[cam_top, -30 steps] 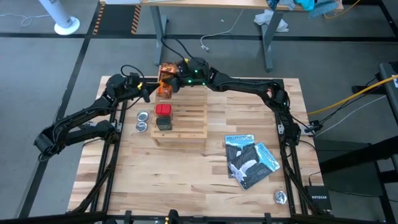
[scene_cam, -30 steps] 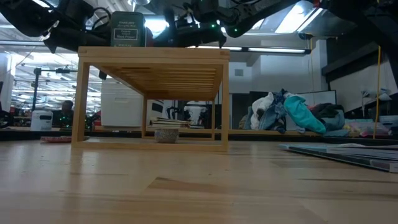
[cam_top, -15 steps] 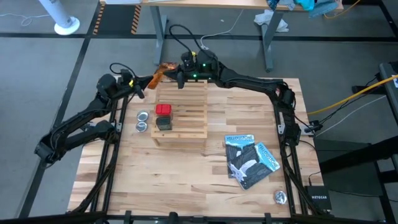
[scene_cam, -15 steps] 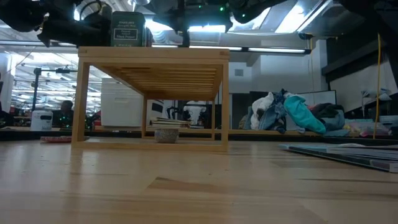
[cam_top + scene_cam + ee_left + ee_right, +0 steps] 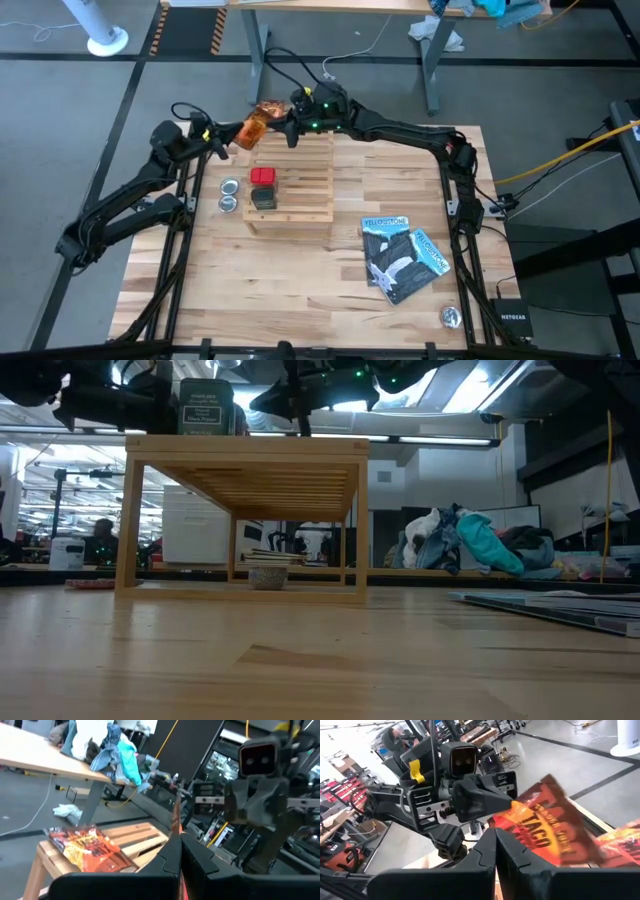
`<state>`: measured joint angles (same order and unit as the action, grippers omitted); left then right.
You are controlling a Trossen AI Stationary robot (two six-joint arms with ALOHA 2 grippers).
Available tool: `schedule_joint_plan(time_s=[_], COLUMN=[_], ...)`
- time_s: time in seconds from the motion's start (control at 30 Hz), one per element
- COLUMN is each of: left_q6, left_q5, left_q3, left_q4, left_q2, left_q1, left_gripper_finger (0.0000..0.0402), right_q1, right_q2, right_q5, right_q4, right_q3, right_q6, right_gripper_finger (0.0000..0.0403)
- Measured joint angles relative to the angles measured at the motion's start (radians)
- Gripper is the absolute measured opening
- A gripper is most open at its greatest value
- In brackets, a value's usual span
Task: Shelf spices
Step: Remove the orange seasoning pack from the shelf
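Observation:
An orange-brown crinkly spice packet (image 5: 252,128) hangs in the air off the far left corner of the wooden shelf (image 5: 300,195), between my two grippers. My left gripper (image 5: 228,138) is shut on it from the left and my right gripper (image 5: 284,126) from the right. A second orange packet (image 5: 87,851) lies flat on the shelf's corner. A red box (image 5: 262,176) and a dark grey box (image 5: 263,198) stand on the shelf's slats. The low view shows the grey box (image 5: 205,408) on top. My left gripper pinches the packet's edge (image 5: 176,827) between its two fingers, coming level from the table's left. The packet stands edge-on and reaches up past the fingertips, clear of shelf and table. My right gripper pinches the same packet's lower corner (image 5: 506,831), coming about level from the right. The printed face (image 5: 545,832) stands upright and tilted, clear of the shelf.
Two round silver tins (image 5: 229,195) sit left of the shelf. Blue-and-black booklets (image 5: 402,258) lie at the near right, with another small tin (image 5: 450,317) near the front right corner. Bare tabletop (image 5: 260,280) lies in front of the shelf.
Both grippers have risen and gone toward the table's far edge, staying shut. The packet has come up off the shelf's far left corner and now hangs clear between them, turned more upright. My right gripper has rolled a little.

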<state>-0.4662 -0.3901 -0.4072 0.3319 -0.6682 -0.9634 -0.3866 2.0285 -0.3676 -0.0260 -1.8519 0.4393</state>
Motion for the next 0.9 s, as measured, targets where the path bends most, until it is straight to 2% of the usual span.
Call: schedule_joint_plan(time_s=[0.23, 0.37, 0.57, 0.73, 0.9], left_q6=[-0.010, -0.017, -0.016, -0.016, -0.016], left_q5=[0.000, 0.000, -0.001, -0.001, -0.015], left_q3=[0.000, 0.000, 0.000, 0.000, 0.000], left_q4=[-0.017, -0.023, -0.040, -0.040, -0.040], left_q2=[0.044, 0.044, 0.044, 0.040, 0.039], left_q1=[0.000, 0.000, 0.000, 0.002, 0.002], left_gripper_finger=[0.0000, 0.0000, 0.0000, 0.0000, 0.0000], right_q1=[0.000, -0.001, -0.001, -0.001, -0.001], right_q2=[0.000, 0.000, 0.000, 0.000, 0.000], right_q5=[0.001, 0.059, 0.177, 0.182, 0.182], right_q4=[0.008, 0.083, 0.178, 0.182, 0.182], right_q3=[0.000, 0.000, 0.000, 0.000, 0.000], right_q6=[-0.001, -0.028, -0.091, -0.156, -0.159], right_gripper_finger=[0.0003, 0.0009, 0.0035, 0.0062, 0.0112])
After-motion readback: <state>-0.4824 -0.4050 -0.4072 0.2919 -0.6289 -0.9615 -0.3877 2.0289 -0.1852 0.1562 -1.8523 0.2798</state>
